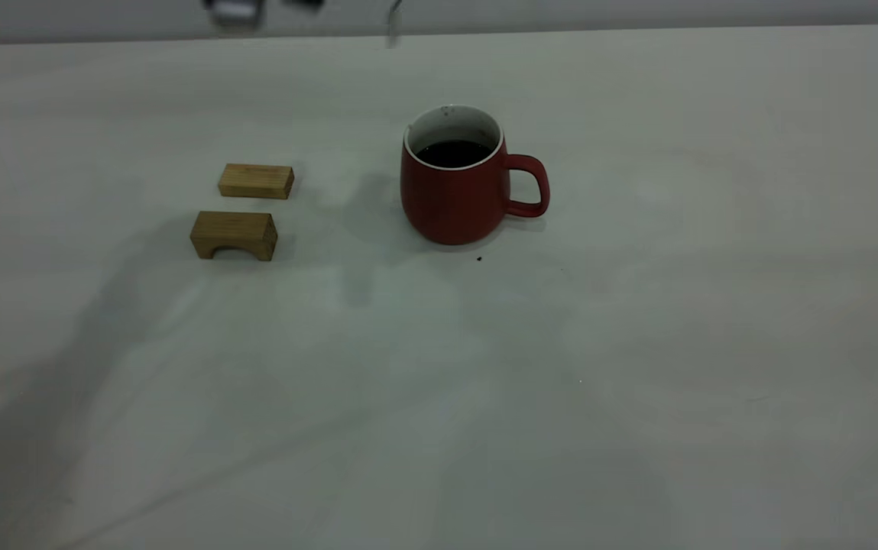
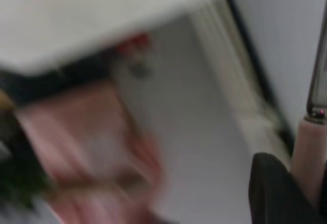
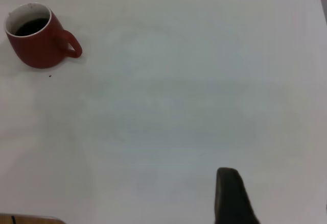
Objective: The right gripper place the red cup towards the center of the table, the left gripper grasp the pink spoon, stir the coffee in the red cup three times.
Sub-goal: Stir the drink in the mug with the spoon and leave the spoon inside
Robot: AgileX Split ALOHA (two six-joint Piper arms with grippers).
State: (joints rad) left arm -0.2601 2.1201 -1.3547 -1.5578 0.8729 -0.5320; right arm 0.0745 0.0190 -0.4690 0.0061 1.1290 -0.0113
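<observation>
The red cup (image 1: 454,195) stands upright near the middle of the table (image 1: 637,344), handle toward the right, with dark coffee (image 1: 452,153) inside. My left gripper (image 1: 234,9) is high at the far edge, left of the cup and well above it. It shows only as a blur at the top of the exterior view. In the left wrist view this left gripper (image 2: 301,193) is shut on the pink spoon (image 2: 309,152) by its pink handle, and the metal stem points away. The spoon's metal end (image 1: 393,27) hangs above and behind the cup. My right gripper (image 3: 232,193) is far from the cup (image 3: 38,38).
Two tan wooden blocks lie left of the cup, a flat one (image 1: 256,181) and an arched one (image 1: 234,234) in front of it. One dark speck dots the table by the cup's base.
</observation>
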